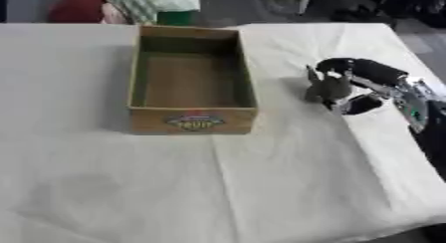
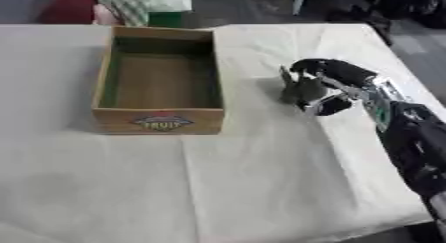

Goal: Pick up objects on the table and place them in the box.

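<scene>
A wooden box (image 1: 191,120) with a coloured label on its front wall stands open on the white table, left of centre; I see nothing inside it. To its right my right hand (image 1: 357,85) reaches in from the right edge, its open fingers on either side of a small grey-green object (image 1: 327,86) that sits at the table surface. The object's shape is unclear; a thin part sticks up on its left side. My left hand shows in neither view.
The white tablecloth (image 1: 218,187) covers the table, with its far edge at the top and its right edge close behind my right arm. Beyond the far edge are a chequered cloth (image 1: 144,3) and a red shape (image 1: 78,5).
</scene>
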